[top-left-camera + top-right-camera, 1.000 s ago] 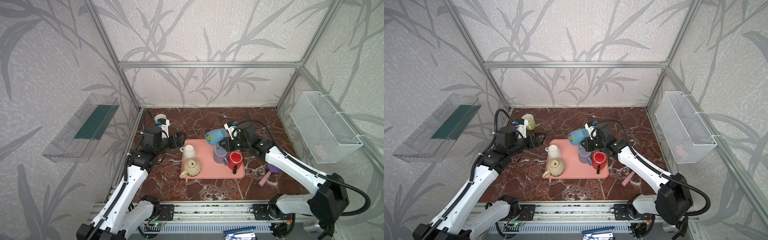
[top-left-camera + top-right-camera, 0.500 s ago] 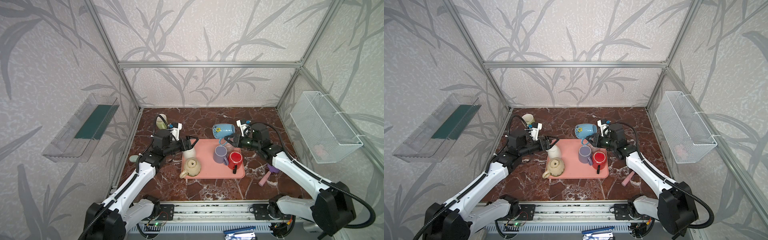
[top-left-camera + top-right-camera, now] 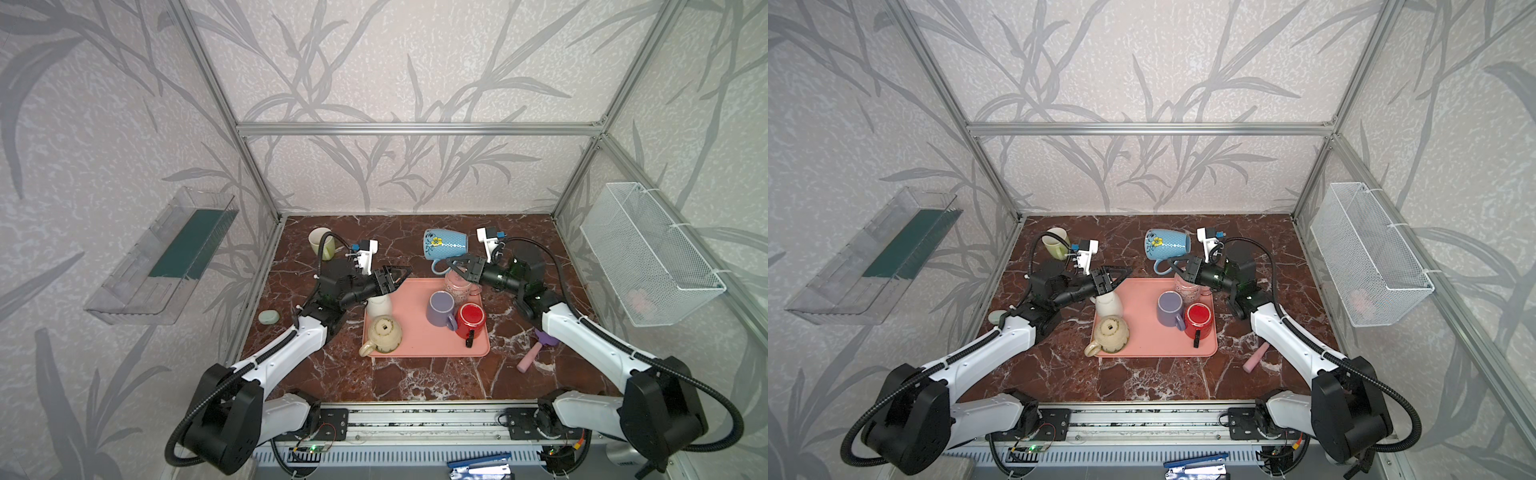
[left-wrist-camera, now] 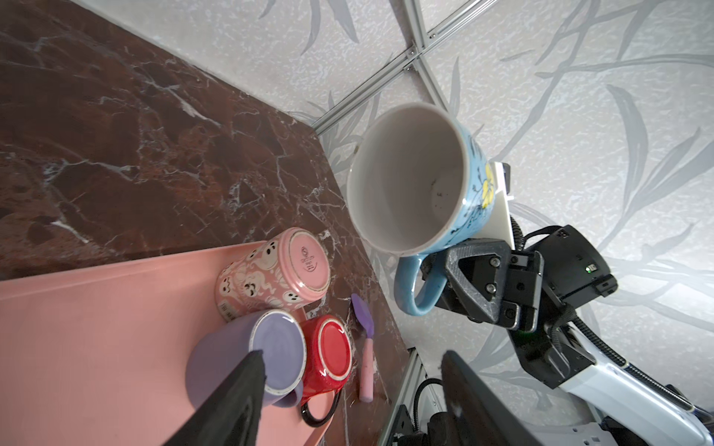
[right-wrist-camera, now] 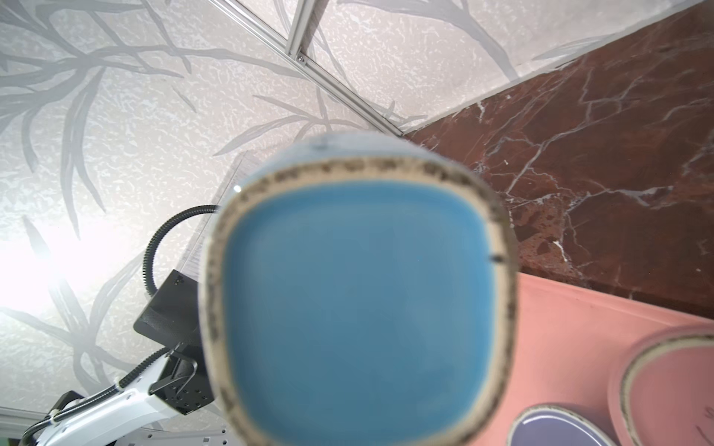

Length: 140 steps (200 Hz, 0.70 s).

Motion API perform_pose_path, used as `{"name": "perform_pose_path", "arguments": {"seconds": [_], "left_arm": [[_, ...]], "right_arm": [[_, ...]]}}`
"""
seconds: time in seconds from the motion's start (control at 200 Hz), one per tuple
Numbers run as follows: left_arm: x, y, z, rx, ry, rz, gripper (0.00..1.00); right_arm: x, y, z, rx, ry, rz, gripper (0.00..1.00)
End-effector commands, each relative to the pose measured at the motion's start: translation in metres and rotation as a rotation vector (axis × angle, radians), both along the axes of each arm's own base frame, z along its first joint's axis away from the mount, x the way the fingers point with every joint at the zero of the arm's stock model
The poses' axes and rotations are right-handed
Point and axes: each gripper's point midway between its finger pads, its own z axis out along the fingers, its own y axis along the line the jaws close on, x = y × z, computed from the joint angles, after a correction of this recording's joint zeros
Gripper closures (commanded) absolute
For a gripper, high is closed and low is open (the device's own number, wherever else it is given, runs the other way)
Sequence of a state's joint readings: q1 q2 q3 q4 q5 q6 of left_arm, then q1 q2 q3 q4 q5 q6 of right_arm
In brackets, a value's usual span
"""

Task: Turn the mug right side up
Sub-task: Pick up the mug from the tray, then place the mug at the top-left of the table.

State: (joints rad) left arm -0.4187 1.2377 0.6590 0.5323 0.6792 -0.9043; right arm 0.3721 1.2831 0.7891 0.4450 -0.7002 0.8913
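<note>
Left wrist view: blue flowered mug (image 4: 409, 181), on its side in the air behind the pink tray (image 4: 96, 328), handle clamped in the right fingers (image 4: 471, 278). Within the last second it rose and tipped further; the left fingers (image 4: 232, 401), apart, drew near. Judged roughly half-righted.

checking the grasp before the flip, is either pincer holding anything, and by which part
The right pincer holds the blue mug by its handle, in the air on its side. The left pincer is open and holds nothing.
</note>
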Motion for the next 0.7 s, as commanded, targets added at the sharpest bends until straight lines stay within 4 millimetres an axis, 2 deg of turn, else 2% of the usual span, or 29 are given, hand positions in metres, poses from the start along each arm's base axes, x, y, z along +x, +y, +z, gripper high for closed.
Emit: {"name": "perform_pose_path", "arguments": {"seconds": [0.0, 0.19, 0.505, 0.695], "left_arm": [[0.0, -0.013, 0.03, -0.103, -0.079, -0.043, 0.31], [0.004, -0.027, 0.042, -0.158, -0.113, -0.084, 0.34], [0.009, -0.045, 0.041, -0.177, -0.124, -0.126, 0.4], [0.013, -0.05, 0.042, -0.197, -0.126, -0.135, 0.41]], "right_arm": [[0.001, 0.007, 0.043, 0.103, -0.128, 0.053, 1.0], [0.007, 0.011, 0.045, 0.106, -0.126, 0.061, 1.0], [0.009, 0.021, 0.05, 0.124, -0.13, 0.104, 1.0], [0.001, 0.036, 0.055, 0.127, -0.146, 0.172, 1.0]]}}
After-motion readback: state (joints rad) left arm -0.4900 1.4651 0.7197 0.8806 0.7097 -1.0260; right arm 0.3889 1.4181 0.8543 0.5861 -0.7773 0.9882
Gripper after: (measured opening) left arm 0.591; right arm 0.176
